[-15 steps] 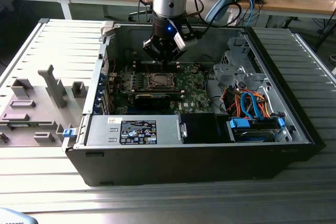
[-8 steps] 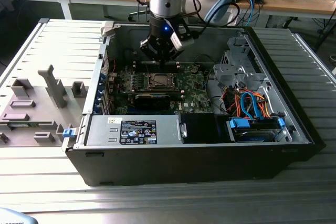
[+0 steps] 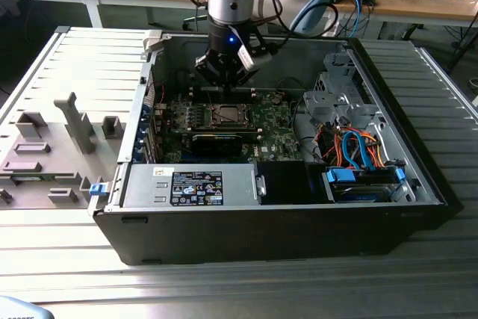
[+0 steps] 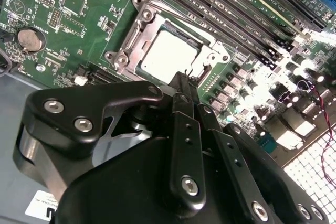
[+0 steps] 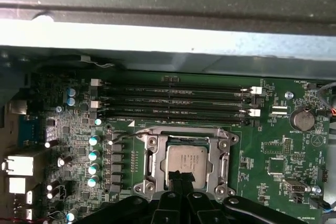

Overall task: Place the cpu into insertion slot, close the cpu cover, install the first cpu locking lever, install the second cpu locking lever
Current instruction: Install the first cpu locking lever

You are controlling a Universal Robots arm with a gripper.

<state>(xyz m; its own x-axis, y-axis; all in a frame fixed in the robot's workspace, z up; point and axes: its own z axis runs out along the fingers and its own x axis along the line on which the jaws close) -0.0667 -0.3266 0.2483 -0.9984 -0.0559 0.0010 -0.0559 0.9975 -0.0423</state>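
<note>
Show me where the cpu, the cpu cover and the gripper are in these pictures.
cpu (image 5: 185, 162), first wrist view, middle of its silver-grey top.
cpu cover (image 5: 153, 162), first wrist view, one side bar of the metal frame.
gripper (image 4: 181, 80), second wrist view, the tips of its fingers.

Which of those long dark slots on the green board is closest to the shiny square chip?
The memory slot bordering the socket's metal frame, last of the four parallel rows counting from the case wall; the cpu sits just beyond it.

Above the insertion slot (image 5: 185, 163) I have open room to come down. The memory slots (image 5: 176, 100) lie low just beside it. The case wall (image 3: 295, 50) stands behind me, and the black card (image 3: 216, 142) lies near the slot's other side.
</note>
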